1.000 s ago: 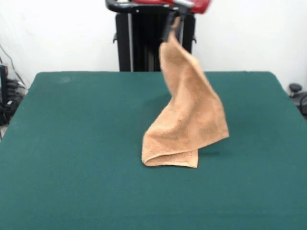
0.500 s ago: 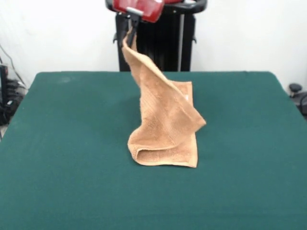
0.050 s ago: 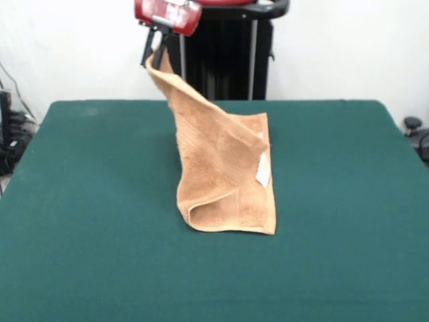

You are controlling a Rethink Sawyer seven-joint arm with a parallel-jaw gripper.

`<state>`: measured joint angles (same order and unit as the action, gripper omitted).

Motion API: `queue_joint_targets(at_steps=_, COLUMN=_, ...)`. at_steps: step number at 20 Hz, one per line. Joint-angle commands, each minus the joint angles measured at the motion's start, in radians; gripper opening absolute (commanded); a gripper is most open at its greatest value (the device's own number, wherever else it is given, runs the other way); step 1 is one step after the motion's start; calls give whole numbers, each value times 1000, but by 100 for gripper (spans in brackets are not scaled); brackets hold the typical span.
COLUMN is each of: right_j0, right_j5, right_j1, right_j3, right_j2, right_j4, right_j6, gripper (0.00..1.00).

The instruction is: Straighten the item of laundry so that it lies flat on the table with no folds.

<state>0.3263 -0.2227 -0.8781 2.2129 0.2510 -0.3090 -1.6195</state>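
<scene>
- Item of laundry: orange-tan terry towel, one corner lifted high, the rest draped down in a slanting sheet to the table; lower part rests near the table's middle
- White care tag: on the part of the towel lying on the table, toward its right edge, above the resting hem
- Fold: the bottom hem curls back under itself at the towel's lower left, forming a rolled loop on the green cover; right edge lies straighter
- Gripper: above the towel's top corner, beyond the table's far edge; fingers pinched narrow on that corner, cloth emerging directly below them
- Step in hand, judged: drawing the held corner sideways to the left so the doubled layer peels open
- Doing it well, judged: keep the pinch firm; carry the corner away from the resting hem, letting the hem's friction on the felt anchor it while the curl unrolls; then lower gradually so the sheet lays down from hem to corner
- Risk, judged: lifting too high drags the whole towel; dropping early re-creates the fold
</scene>
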Motion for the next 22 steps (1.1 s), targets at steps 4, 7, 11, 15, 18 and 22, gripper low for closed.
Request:
queue_joint_targets(at_steps=4, right_j0=161, right_j5=-80, right_j1=28, right_j3=126, right_j2=-113, right_j4=-162, right_j6=-199, gripper=0)
queue_joint_targets(at_steps=7, right_j0=243, right_j5=-115, right_j1=62, right_j3=111, right_j2=-140, right_j4=-220, right_j6=-204, gripper=0)
queue_joint_targets(at_steps=11, right_j0=304, right_j5=-229, right_j1=180, right_j3=58, right_j2=-127, right_j4=-272, right_j6=-207, gripper=0)
queue_joint_targets(at_steps=15, right_j0=374, right_j5=-318, right_j1=297, right_j3=5, right_j2=-125, right_j4=-308, right_j6=-210, gripper=0)
queue_joint_targets(at_steps=18, right_j0=439, right_j5=-365, right_j1=376, right_j3=-25, right_j2=-158, right_j4=-316, right_j6=-240, gripper=0)
queue_joint_targets(at_steps=22, right_j0=452, right_j5=-404, right_j1=410, right_j3=-50, right_j2=-201, right_j4=-356, right_j6=-202, gripper=100)
